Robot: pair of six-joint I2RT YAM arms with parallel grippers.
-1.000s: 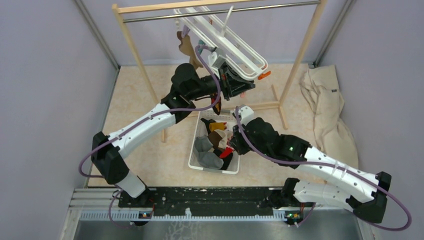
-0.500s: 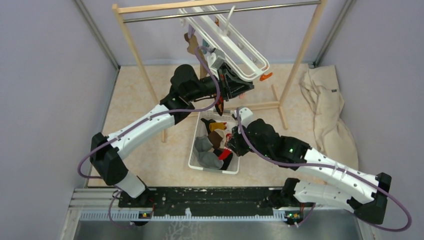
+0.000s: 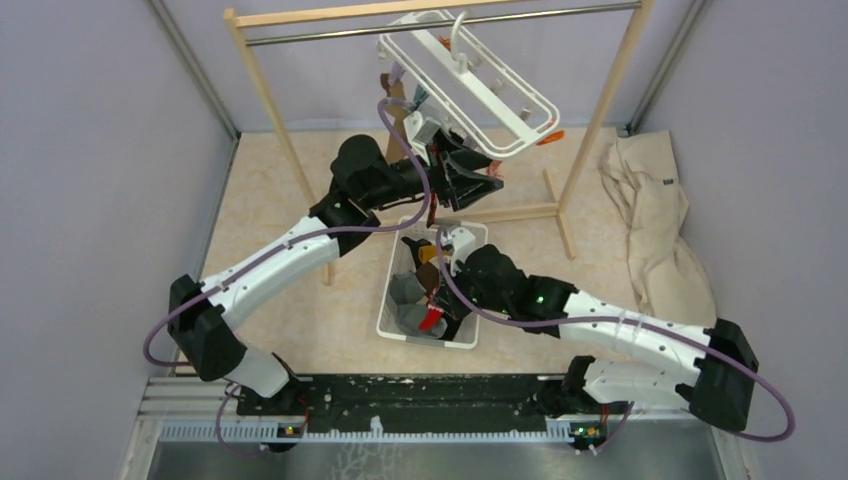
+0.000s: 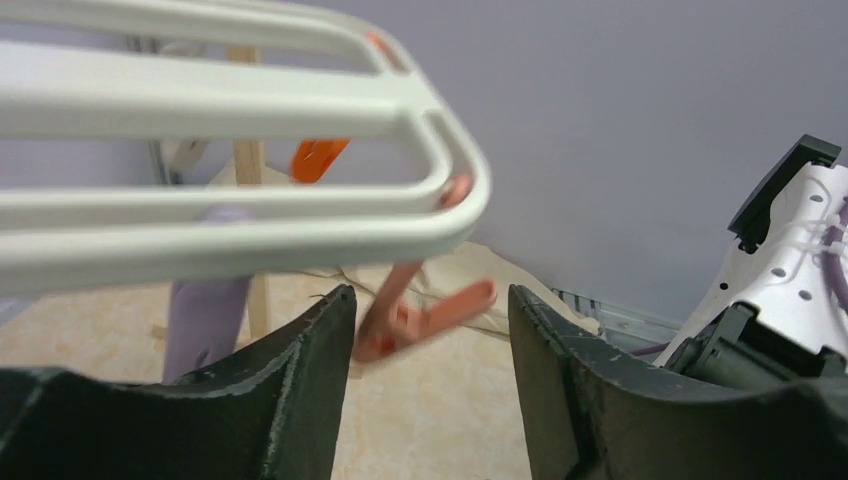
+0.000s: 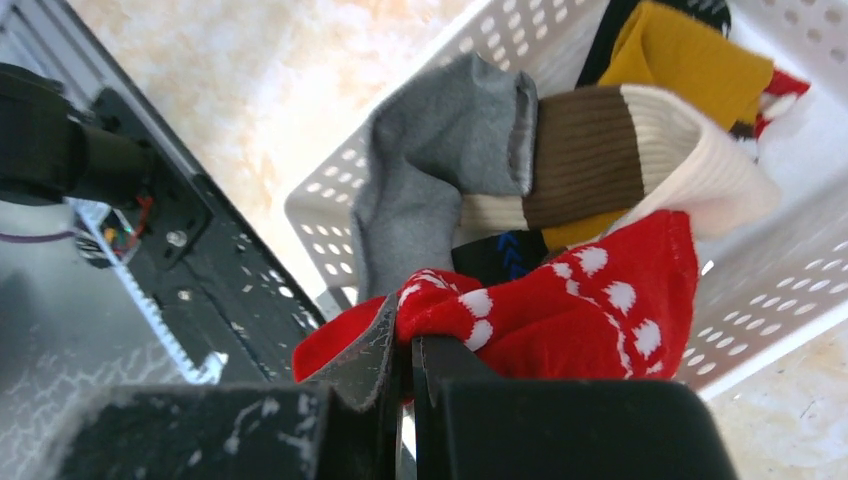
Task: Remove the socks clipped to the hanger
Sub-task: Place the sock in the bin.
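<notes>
The white hanger (image 3: pixel 470 85) hangs tilted from the rack bar, and a brown sock (image 3: pixel 392 98) dangles at its left end. My left gripper (image 3: pixel 482 172) is just under the frame. In the left wrist view it (image 4: pixel 430 295) stands open, with a loose salmon clip (image 4: pixel 430 315) swinging between the jaws and nothing gripped. The hanger frame (image 4: pixel 250 230) crosses above. My right gripper (image 3: pixel 445 305) is over the basket, and it (image 5: pixel 408 345) is shut on a red sock (image 5: pixel 580 320) with white dots. Grey (image 5: pixel 440 170), brown-and-cream (image 5: pixel 600 160) and mustard (image 5: pixel 690 50) socks lie below.
The white basket (image 3: pixel 395 262) sits on the floor between the arms, its perforated wall (image 5: pixel 330 200) close under the right wrist. The wooden rack (image 3: pixel 262 80) spans the back. A beige cloth (image 3: pixel 650 210) lies at the right. An orange clip (image 4: pixel 318 158) hangs off the frame.
My left gripper has opened and the hanger has swung up and to the right. The right arm has carried the red sock leftward and toward the near end of the basket.
</notes>
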